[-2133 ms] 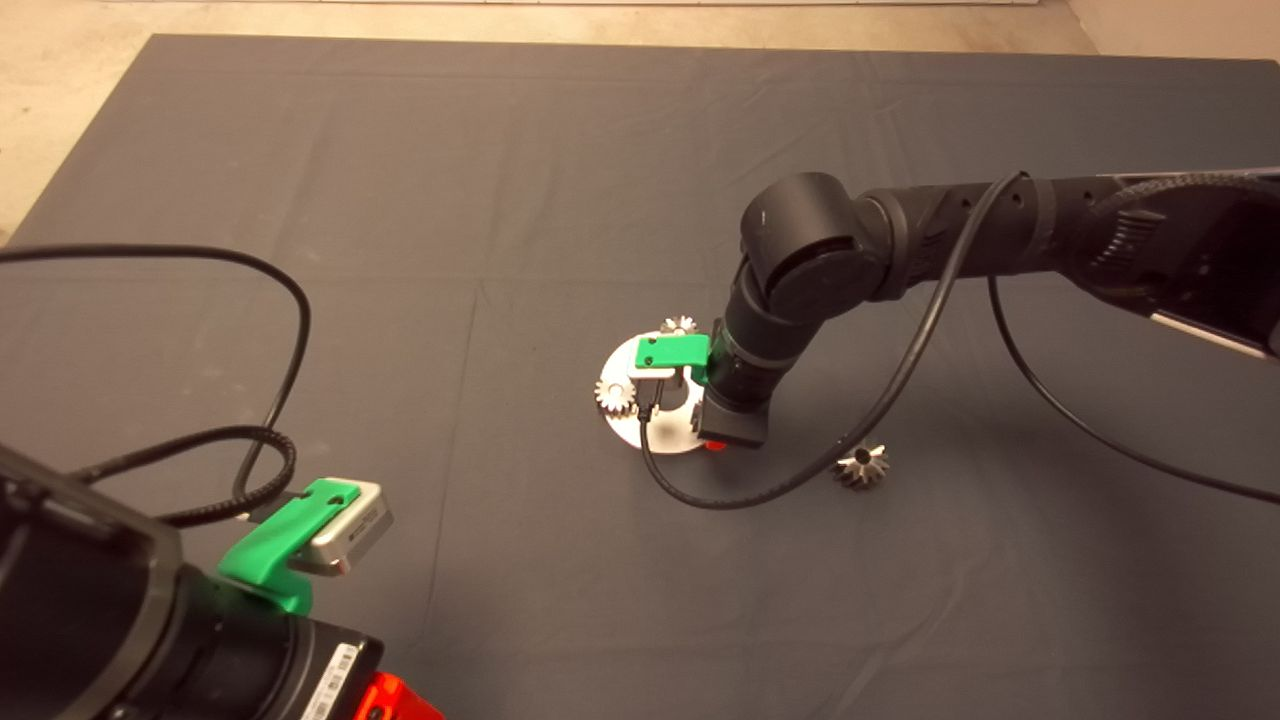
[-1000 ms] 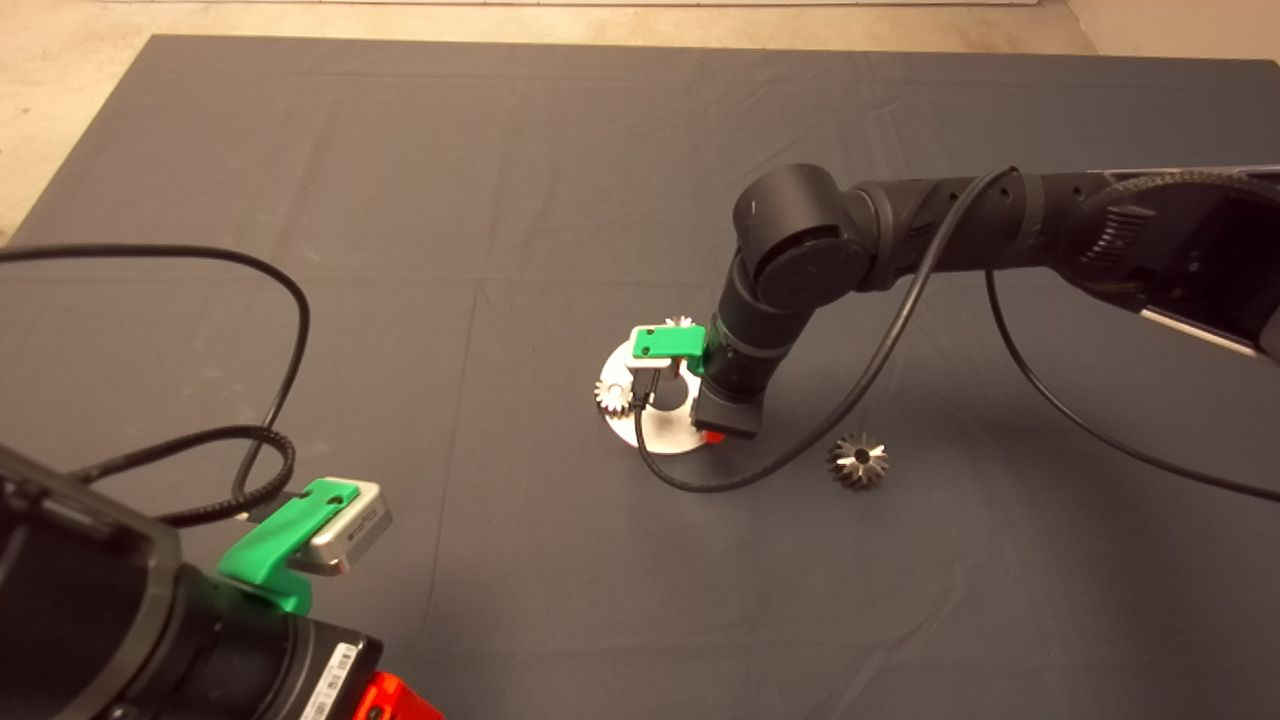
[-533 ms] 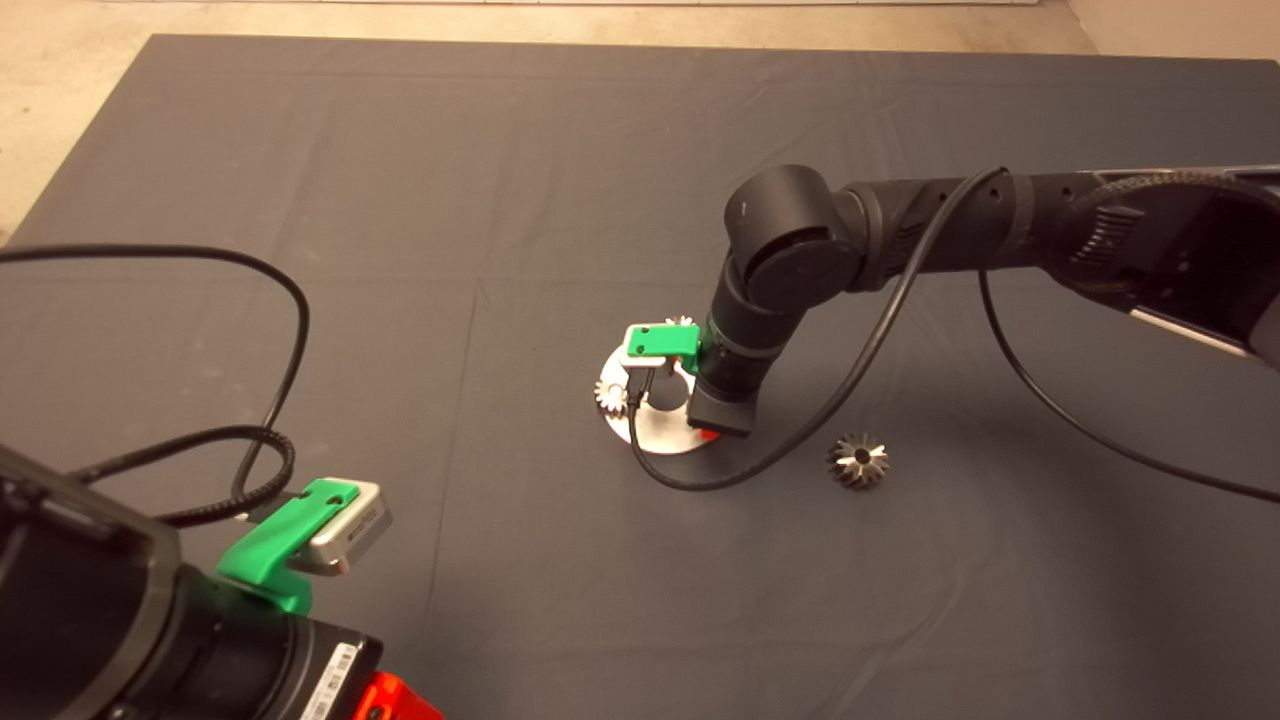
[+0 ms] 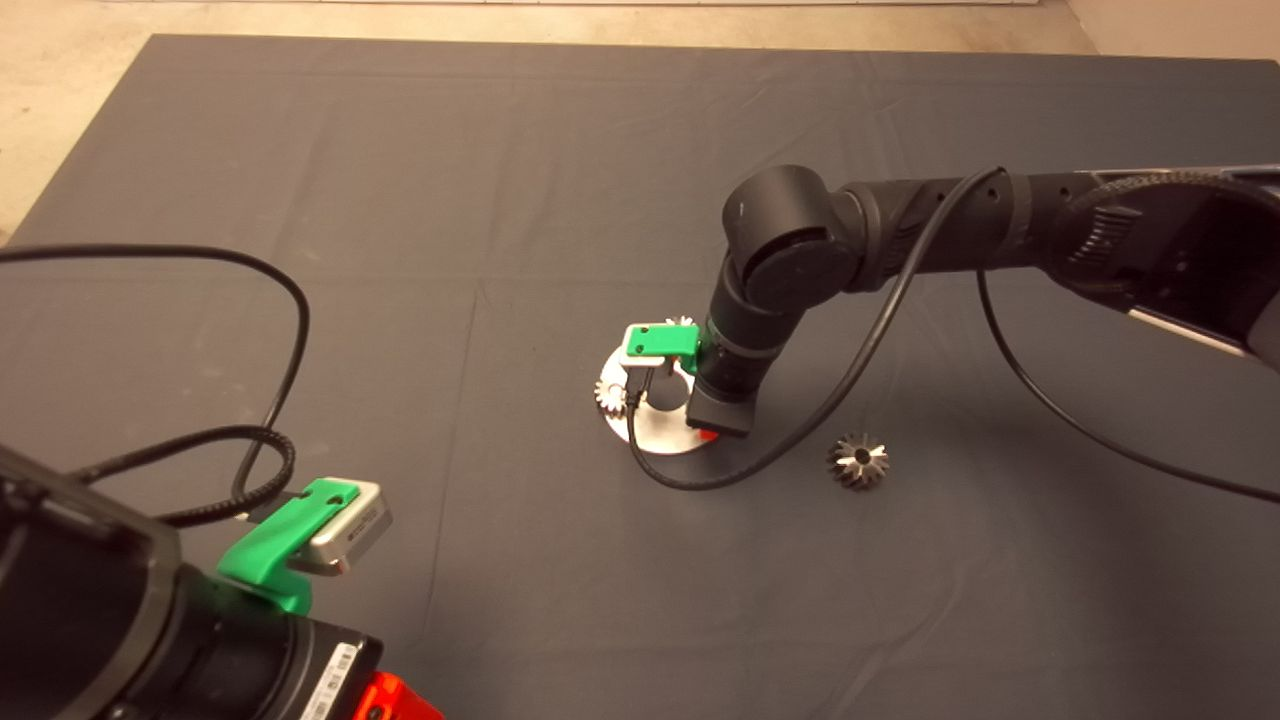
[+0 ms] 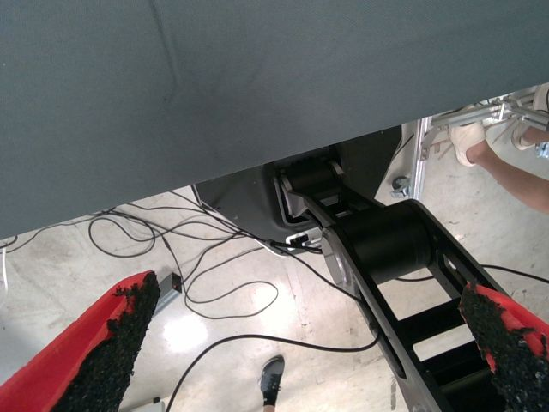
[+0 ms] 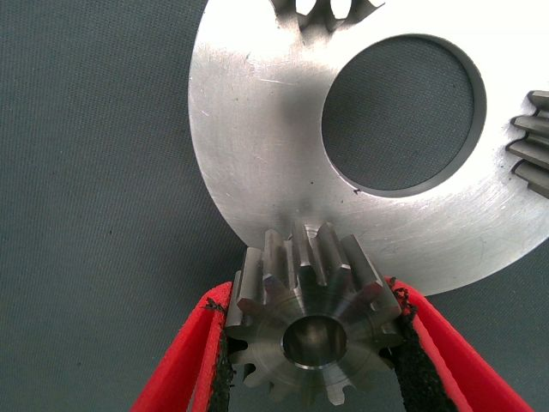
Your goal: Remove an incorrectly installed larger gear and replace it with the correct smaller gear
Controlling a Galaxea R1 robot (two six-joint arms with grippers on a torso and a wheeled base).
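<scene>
The smaller gear (image 6: 310, 336), silvery with fine teeth and a centre hole, sits between the two red fingers (image 6: 193, 360) of my right gripper (image 6: 313, 300), which is shut on it. It is at the rim of the round silver plate (image 6: 257, 154), beside the plate's large hole (image 6: 399, 112). In the head view the right gripper (image 4: 708, 434) stands over the near right edge of the plate (image 4: 655, 435). The larger gear (image 4: 859, 462), dark with flaring teeth, lies alone on the mat to the right of the plate. My left gripper (image 5: 309, 296) is open and parked at the lower left.
Two other small gears sit on the plate, one at its left edge (image 4: 612, 395) and one at its far edge (image 4: 681, 323). The right arm's black cable (image 4: 760, 465) loops over the mat between plate and larger gear. The left wrist view shows floor cables and a person's shoe (image 5: 271, 378).
The right arm has shifted slightly left over the plate with the smaller gear in its grip. Its cable has slid off the larger gear. The left arm has not moved.
</scene>
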